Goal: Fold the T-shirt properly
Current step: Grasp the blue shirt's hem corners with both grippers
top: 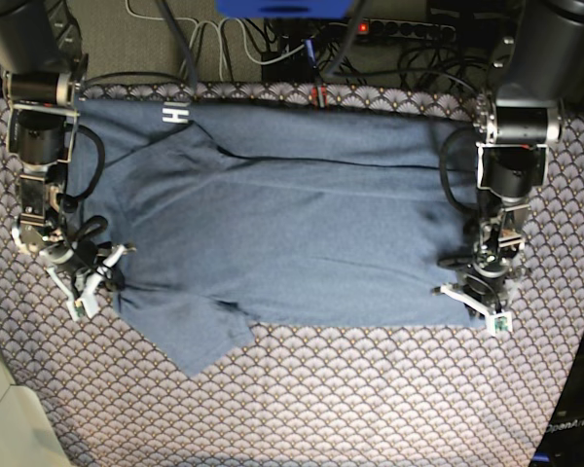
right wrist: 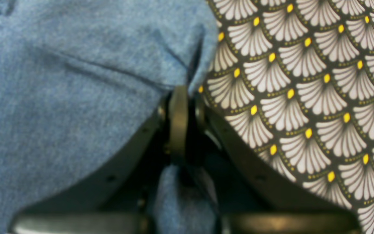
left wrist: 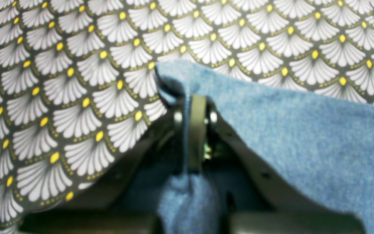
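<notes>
The slate-blue T-shirt [top: 292, 224] lies spread sideways across the patterned cloth, with a sleeve [top: 200, 336] pointing toward the front and white lettering [top: 175, 114] showing at its back left. On the base view's right, my left gripper [top: 474, 292] is shut on the shirt's front right corner. The left wrist view shows blue fabric [left wrist: 304, 136] pinched between the closed fingers [left wrist: 197, 107]. On the left, my right gripper [top: 99, 272] is shut on the shirt's front left edge. In the right wrist view the fabric [right wrist: 60, 97] bunches at the closed fingers [right wrist: 178, 97].
A fan-patterned tablecloth [top: 370, 399] covers the table. Cables and a power strip [top: 409, 34] run along the back edge. A pale object [top: 0, 409] stands at the front left corner. Both arm columns rise at the back corners.
</notes>
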You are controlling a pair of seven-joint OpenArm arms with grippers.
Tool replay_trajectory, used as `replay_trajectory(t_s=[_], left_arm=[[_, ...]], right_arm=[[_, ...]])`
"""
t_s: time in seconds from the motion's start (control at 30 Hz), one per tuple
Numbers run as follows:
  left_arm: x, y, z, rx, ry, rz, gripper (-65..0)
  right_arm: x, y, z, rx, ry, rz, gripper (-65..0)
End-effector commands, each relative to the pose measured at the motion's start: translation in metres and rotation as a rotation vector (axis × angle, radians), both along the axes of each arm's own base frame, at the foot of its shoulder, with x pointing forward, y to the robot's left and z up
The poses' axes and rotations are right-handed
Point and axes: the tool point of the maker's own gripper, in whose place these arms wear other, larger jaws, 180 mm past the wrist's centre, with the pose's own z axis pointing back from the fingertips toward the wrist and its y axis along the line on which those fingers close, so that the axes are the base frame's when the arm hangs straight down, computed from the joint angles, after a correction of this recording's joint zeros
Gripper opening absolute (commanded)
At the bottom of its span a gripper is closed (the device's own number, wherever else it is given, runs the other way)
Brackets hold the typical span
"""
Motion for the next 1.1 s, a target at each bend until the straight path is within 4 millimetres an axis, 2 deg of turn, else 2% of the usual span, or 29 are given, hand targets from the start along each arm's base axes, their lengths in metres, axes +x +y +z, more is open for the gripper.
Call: replay_trajectory(t_s=[0.0,0.07,0.13,0.2,0.33,0.43,0.67,0.83,1.0,1.07], left_arm=[[0.006,0.002,0.007,0.001,-0.003,-0.001,-64.6],[0.008,0.002,0.01,-0.002,-0.011,0.0,-64.6],[0.014,0.001,0.022,0.001,-0.044,-0.006,-64.6],[0.01,0.0,0.02,0.004,-0.037,-0.014,-64.6],[0.012,0.002,0.034,0.014,-0.031,-0.029,-64.6],[0.009,-0.002,0.04,0.023,-0.042,-0.05,-64.6],[-0.008,-0.012,0.04,0.031,-0.026,-0.083,-64.6],[-0.028,0.01,0.041,0.011,-0.024,-0.015,-64.6],[-0.048,0.018,0.047,0.011,-0.017,0.002,-64.6],[-0.059,0.027,0.05,0.026,-0.014,0.013,-64.6]], right_arm=[[0.011,-0.009,0.018,-0.013,-0.041,0.001,-65.0],[0.01,-0.013,0.018,-0.017,-0.042,-0.002,-65.0],[0.01,-0.015,0.019,-0.019,-0.042,-0.004,-65.0],[0.01,-0.015,0.019,-0.02,-0.044,-0.005,-65.0],[0.01,-0.022,0.021,-0.029,-0.045,-0.011,-65.0],[0.013,-0.021,0.032,-0.046,-0.078,0.0,-65.0],[-0.011,-0.008,0.045,-0.111,-0.142,0.068,-65.0],[-0.034,-0.001,0.041,-0.136,-0.143,0.1,-65.0],[-0.054,-0.012,0.048,-0.151,-0.17,0.067,-65.0],[-0.06,-0.011,0.05,-0.158,-0.176,0.072,-65.0]])
